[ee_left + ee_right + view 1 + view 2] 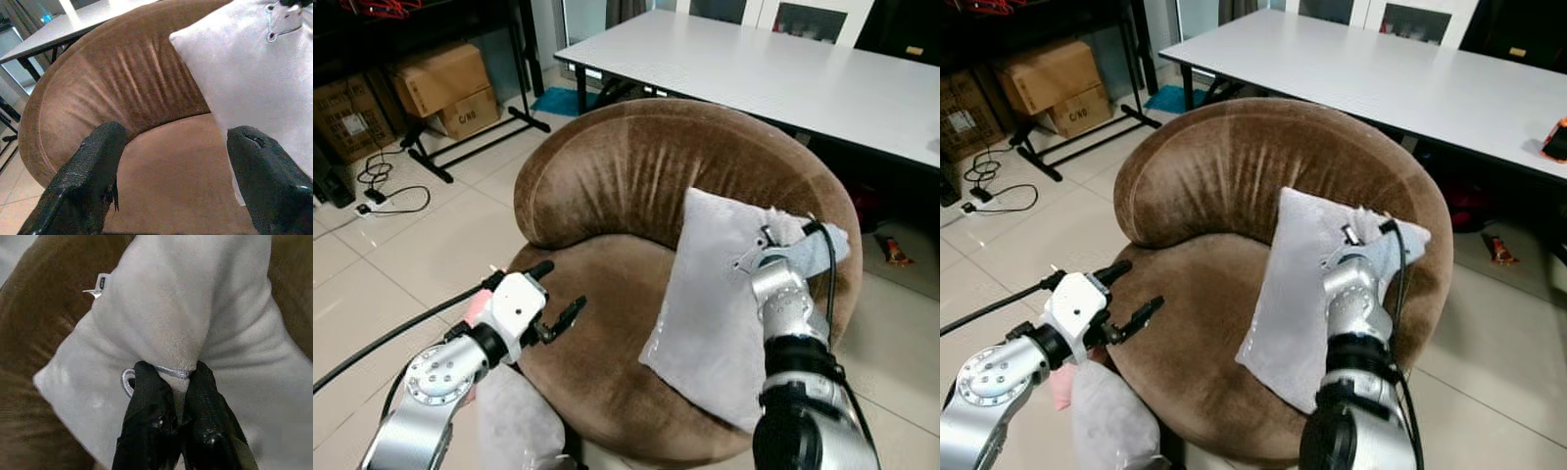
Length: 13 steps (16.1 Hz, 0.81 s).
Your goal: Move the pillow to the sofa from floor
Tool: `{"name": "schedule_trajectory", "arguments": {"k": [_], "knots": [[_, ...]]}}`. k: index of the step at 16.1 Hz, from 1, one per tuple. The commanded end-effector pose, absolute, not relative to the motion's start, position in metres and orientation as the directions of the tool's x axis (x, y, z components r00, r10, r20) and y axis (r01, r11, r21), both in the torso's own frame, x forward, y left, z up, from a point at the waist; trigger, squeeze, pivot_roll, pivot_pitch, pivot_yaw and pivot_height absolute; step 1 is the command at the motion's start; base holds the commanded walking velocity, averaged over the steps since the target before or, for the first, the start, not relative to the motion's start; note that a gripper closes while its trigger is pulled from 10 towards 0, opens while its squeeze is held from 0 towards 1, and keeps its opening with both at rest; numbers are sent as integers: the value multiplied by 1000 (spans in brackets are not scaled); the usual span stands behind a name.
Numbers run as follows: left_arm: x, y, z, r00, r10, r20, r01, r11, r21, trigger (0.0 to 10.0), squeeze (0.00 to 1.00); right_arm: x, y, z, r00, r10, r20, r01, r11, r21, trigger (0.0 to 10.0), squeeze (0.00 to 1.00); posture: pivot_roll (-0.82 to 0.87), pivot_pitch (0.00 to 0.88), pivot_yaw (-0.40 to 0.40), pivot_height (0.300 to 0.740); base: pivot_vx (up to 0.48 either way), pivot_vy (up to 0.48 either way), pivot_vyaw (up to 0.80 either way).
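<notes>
Right end effector (178, 396) is pinching the pillow (720, 294), which is leaning on the sofa (607, 166) at centre frame; only letting go is remaining. Left end effector (553, 294) is hovering spread apart, lower left.

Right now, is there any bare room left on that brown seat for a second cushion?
Yes. The seat is bare between the backrest, the open left claw and the pillow. The right side is crowded: the pillow leans there, pinched by the right claw.
</notes>
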State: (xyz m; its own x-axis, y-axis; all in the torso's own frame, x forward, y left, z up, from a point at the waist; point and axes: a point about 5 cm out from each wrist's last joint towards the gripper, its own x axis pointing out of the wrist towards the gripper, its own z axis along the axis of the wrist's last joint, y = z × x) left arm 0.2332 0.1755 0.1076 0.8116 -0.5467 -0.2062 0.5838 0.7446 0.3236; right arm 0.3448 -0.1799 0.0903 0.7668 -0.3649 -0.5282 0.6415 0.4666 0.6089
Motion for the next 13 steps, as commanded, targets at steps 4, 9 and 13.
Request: {"name": "schedule_trajectory", "arguments": {"k": [4,9,13], "knots": [[231,176,110,794,-567,-218,608,729,316,10000,0,352,-194,88,756,-405,-514,653,413,635,10000,0,83,5,-4,740,0,0,0],[225,168,105,724,-638,-263,688,698,198,10000,0,353,-202,90,794,-445,-413,596,435,675,10000,1000,73,0,3,740,0,0,0],[227,163,104,700,-663,-265,709,690,144,10000,0,340,-207,100,865,-441,-238,483,606,632,10000,1000,49,0,14,740,0,0,0]]}}
